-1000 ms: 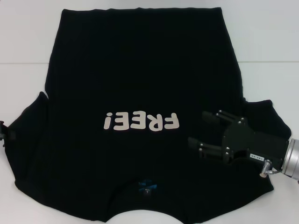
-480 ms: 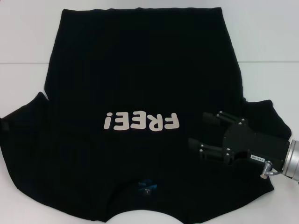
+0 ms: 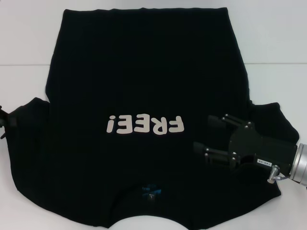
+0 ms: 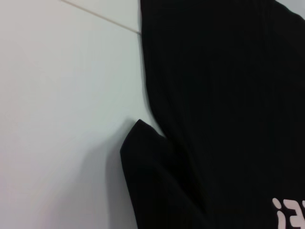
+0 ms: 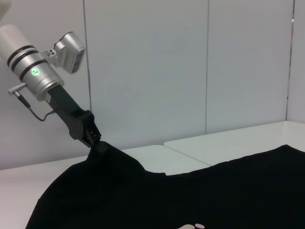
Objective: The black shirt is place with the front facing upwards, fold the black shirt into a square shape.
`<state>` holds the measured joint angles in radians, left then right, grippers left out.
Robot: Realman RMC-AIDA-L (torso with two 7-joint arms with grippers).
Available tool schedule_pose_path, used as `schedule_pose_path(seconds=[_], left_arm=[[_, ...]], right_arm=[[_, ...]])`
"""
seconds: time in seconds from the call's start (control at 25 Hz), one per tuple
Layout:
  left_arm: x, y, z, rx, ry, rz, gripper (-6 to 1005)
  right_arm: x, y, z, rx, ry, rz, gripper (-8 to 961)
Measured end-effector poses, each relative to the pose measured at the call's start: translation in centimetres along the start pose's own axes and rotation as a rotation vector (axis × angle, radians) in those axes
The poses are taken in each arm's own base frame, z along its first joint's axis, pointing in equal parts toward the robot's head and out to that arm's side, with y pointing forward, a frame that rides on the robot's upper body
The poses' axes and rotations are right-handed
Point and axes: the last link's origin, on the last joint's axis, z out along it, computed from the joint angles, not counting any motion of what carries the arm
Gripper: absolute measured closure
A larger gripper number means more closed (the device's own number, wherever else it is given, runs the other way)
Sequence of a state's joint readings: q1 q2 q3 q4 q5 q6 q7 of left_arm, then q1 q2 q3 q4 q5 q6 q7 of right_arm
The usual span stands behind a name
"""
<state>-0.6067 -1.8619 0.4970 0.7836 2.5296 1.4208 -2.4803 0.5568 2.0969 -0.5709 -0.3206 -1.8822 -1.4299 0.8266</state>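
The black shirt [image 3: 144, 67] lies spread front up on the white table, with its pale "FREE!" lettering [image 3: 144, 125] and blue neck label [image 3: 150, 190] towards me. My left gripper [image 3: 4, 120] is at the far left edge. In the right wrist view it [image 5: 91, 136] is shut on the tip of the left sleeve [image 5: 107, 151] and holds it raised off the table. My right gripper [image 3: 203, 132] is open and empty, hovering over the shirt's right side near the right sleeve [image 3: 271, 120]. The left wrist view shows the sleeve fold [image 4: 147, 176].
The white table [image 3: 24, 43] surrounds the shirt, with a thin seam line [image 3: 19, 64] across it. A pale panelled wall [image 5: 190, 71] stands behind the table in the right wrist view.
The left gripper has shifted slightly at the left edge, and the left sleeve's outline has changed: its tip is drawn up and bunched. The right gripper has stayed in place.
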Motion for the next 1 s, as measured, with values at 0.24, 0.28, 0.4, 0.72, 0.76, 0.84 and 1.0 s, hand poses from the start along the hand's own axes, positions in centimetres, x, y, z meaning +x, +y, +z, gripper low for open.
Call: schedule_pose_path(seconds=[0.24,0.28,0.4,0.72,0.76,0.84,1.0], left_arm=[[0.3,0.4,-0.2,-0.023,0.009,-0.007,954],[0.3,0.5,-0.2,-0.025,0.012,-0.006,952],[0.6,0.7,-0.4,-0.034,0.026,-0.003,947],[0.9,2.7,0.3,-0.108,0.018,0.012,933],[0.9,3.0,0.5,-0.117,0.017,0.014,931],[0.8,3.8,1.2,-0.147,0.018,0.013,928],[0.5,4.8,2.0,-0.189,0.029,0.011,920]], right_arm=[[0.1,0.1,0.0,-0.004,0.000,0.003,88],[0.1,0.2,0.1,-0.005,0.000,0.005,88],[0.1,0.3,0.1,-0.007,-0.001,0.007,89],[0.2,0.4,0.2,-0.009,-0.003,0.012,89],[0.2,0.5,0.2,-0.010,-0.003,0.014,88],[0.3,0.5,0.2,-0.010,-0.002,0.017,88],[0.3,0.5,0.3,-0.009,0.000,0.016,88]])
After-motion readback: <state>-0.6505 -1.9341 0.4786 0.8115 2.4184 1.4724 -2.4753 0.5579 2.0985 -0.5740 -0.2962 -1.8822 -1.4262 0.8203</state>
